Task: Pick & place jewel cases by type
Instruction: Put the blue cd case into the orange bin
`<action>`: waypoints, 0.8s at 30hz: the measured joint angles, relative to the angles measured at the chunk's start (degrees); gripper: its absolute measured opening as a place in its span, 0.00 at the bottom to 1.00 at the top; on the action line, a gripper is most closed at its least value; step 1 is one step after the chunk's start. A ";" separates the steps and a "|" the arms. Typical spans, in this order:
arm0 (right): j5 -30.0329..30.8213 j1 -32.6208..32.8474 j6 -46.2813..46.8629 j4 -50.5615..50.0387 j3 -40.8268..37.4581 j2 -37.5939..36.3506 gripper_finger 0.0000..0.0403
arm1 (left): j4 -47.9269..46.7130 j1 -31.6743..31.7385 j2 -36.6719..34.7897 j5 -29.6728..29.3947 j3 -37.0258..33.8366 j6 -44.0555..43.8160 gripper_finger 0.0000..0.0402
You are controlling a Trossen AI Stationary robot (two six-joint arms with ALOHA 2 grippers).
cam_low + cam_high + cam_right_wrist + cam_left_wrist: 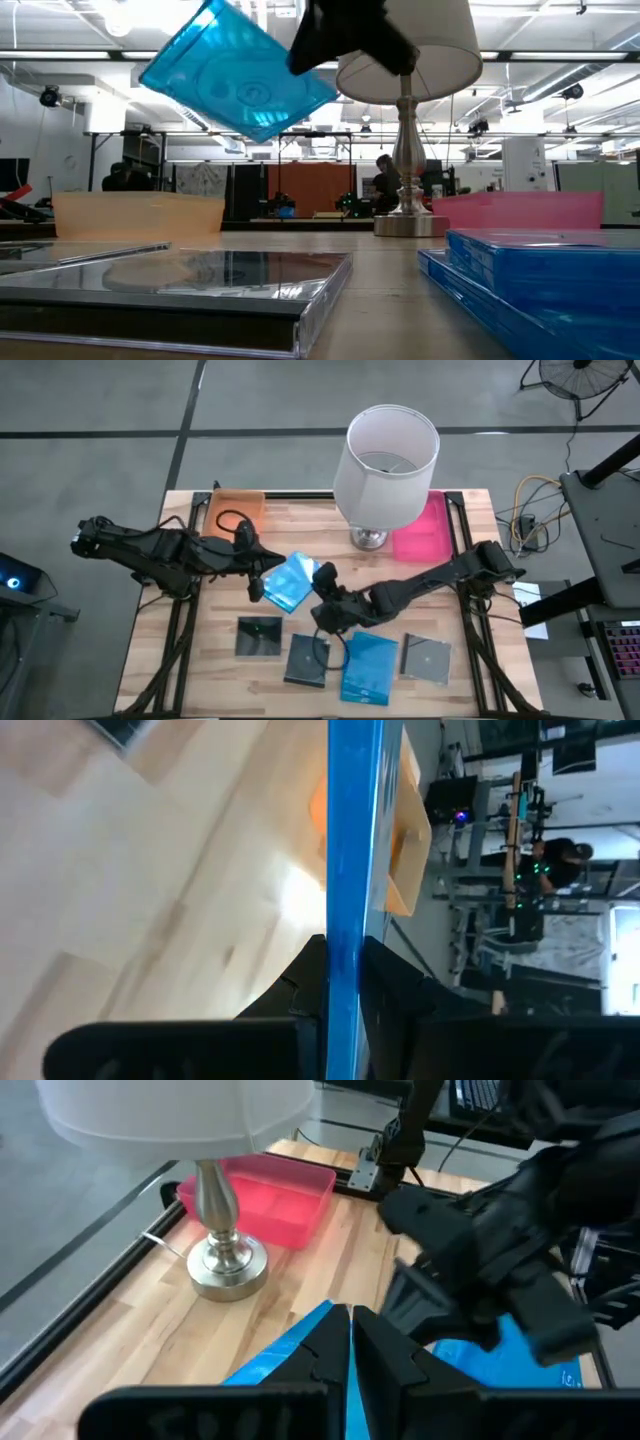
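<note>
I see my right hand on one blue case (290, 582), held up in the air above the middle of the tabletop (190, 660). My left hand (260, 582) is shut and empty, above the case. My right hand (322, 582) is clamped on the case's edge. In the right wrist view the case stands on edge between my two dark fingers (395, 982). From the low camera, the case hangs tilted, high over the wood.

Two other blue cases lie flat on the tabletop near the front edge. Three dark square cases lie flat there too: one (260, 636) to the left, one (308, 659) just beside the flat blue cases, and one (427, 658) on their right side.

A lamp (385, 470) with a white shade stands at the back, between the orange tray and the pink tray (425, 530). Far back in the room a person (383, 180) is visible.
</note>
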 joint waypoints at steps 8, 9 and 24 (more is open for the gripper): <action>-3.70 -4.67 -13.31 7.38 0.00 3.27 0.07 | -6.75 0.15 -6.63 -5.14 0.00 2.24 0.00; -4.04 -5.29 -14.85 8.68 0.00 3.68 0.07 | -7.85 0.14 -7.42 -5.47 0.00 2.22 0.00; -9.12 -14.12 -29.10 19.76 0.00 6.17 0.07 | -13.44 0.18 -13.71 -5.78 0.00 2.71 0.00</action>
